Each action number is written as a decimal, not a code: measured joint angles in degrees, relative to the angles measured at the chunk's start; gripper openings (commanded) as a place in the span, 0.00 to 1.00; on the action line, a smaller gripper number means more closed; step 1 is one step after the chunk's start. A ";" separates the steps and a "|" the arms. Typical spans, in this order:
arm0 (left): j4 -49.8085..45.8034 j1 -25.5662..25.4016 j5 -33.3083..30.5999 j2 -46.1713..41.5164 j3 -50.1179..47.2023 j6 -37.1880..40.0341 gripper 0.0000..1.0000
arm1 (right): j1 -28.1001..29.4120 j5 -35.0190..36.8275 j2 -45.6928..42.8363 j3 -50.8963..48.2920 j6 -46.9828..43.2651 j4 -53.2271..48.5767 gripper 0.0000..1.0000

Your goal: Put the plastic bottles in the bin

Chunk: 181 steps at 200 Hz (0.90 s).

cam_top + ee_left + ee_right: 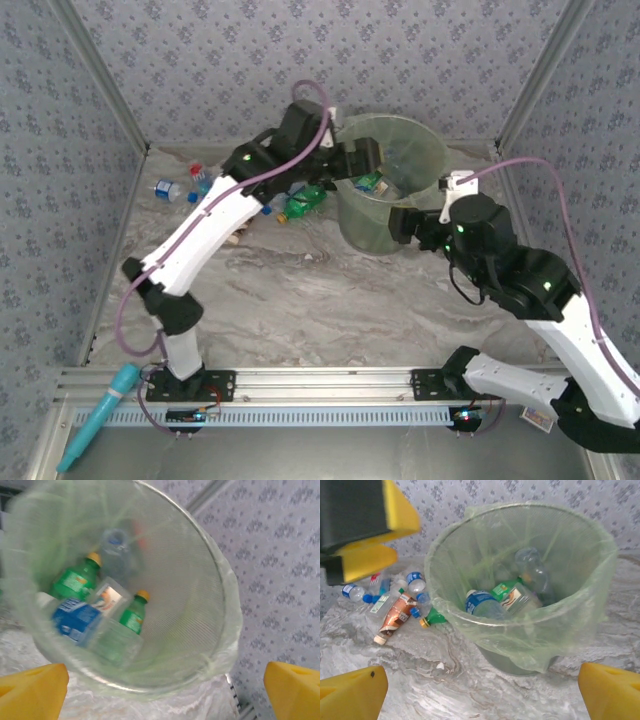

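The left hand [362,160] hangs spread and empty over the bin [400,118] so bottles [75,582] fall inside; the right hand [398,222], beside the bin, is spread too.

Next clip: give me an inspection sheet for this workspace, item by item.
Surface: marbled tabletop, flat.
Job's things: bin upright with several bottles inside; more bottles lie on the table to its left.
Clutter: teal pen-like tool on the near rail.
Pincers: left pincer open above the bin, empty; right pincer open, facing the bin, empty.
Cables: purple cable along each arm.
Surroundings: patterned wall panels on three sides.
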 measured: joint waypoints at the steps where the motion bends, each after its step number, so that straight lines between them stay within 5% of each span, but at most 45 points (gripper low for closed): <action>1: 0.13 0.11 -0.02 -0.28 -0.48 0.00 1.00 | 0.04 -0.02 0.09 0.00 0.04 0.04 1.00; 61: 6.78 14.99 1.49 -19.54 -31.54 -0.61 1.00 | 8.33 0.85 8.55 0.92 2.60 5.18 1.00; 127: 6.91 26.29 2.67 -31.43 -48.19 5.49 1.00 | 14.27 3.15 22.53 9.51 3.37 8.94 0.99; 181: 8.00 33.14 2.91 -31.91 -58.45 10.75 1.00 | 16.20 2.27 30.93 17.75 3.08 9.01 0.99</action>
